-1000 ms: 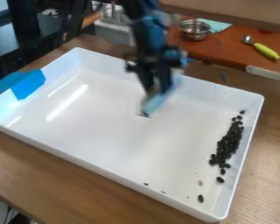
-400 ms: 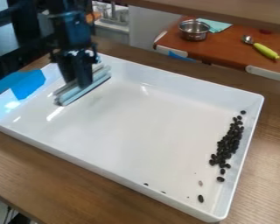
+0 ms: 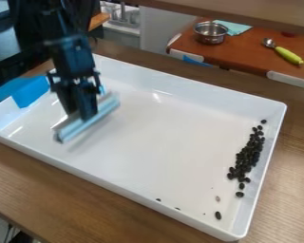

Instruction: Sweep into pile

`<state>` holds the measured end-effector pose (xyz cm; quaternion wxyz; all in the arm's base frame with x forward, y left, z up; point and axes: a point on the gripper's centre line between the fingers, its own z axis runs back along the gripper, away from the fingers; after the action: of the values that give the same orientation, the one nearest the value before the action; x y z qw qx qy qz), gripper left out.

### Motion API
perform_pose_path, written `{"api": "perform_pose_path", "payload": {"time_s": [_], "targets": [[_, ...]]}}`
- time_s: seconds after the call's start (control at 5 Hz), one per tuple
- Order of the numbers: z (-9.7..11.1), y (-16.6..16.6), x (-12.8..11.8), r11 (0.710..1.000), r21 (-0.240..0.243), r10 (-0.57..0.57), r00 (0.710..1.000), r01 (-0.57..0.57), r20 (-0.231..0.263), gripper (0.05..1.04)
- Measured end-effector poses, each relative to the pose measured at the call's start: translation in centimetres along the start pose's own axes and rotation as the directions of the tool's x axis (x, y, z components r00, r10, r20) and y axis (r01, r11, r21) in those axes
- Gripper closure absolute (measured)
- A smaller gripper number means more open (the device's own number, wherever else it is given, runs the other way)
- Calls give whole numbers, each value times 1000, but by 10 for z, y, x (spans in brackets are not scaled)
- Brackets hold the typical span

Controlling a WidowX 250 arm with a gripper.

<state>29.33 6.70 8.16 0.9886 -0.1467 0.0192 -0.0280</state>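
The black gripper [image 3: 83,117] hangs over the left part of the white tray [image 3: 148,161], shut on a pale blue-grey sweeping blade [image 3: 94,121]. The blade lies slantwise in the view, low over the tray floor; whether it touches the floor I cannot tell. A long pile of dark beans [image 3: 246,156] runs along the tray's right wall, far from the gripper. One loose bean [image 3: 218,215] lies below the pile near the front right corner, and a few small dark bits [image 3: 158,200] lie along the front wall.
Blue tape [image 3: 31,91] covers part of the tray's left wall. Behind, on a reddish-brown surface, are a metal pot [image 3: 211,32], a teal cloth [image 3: 234,27] and a spoon with a green handle [image 3: 288,54]. Wooden tabletop [image 3: 72,190] surrounds the tray.
The gripper and blade swung from the tray's middle to its left side, then came a little down and toward the front. The pile has not moved.
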Motion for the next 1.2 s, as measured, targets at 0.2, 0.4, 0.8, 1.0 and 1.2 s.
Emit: {"api": "perform_pose_path", "payload": {"time_s": [0.2,0.4,0.8,1.0,1.2], "targets": [[-22,-32,6,1000,-13,-5,1000,5,-1,747],[-32,-48,11,1000,18,4,1000,-4,30,747],[-48,-92,13,1000,23,-5,998,4,58,747],[-56,-119,5,1000,-3,-23,999,23,39,747],[-61,-133,2,1000,-13,-22,999,22,38,747]]}}
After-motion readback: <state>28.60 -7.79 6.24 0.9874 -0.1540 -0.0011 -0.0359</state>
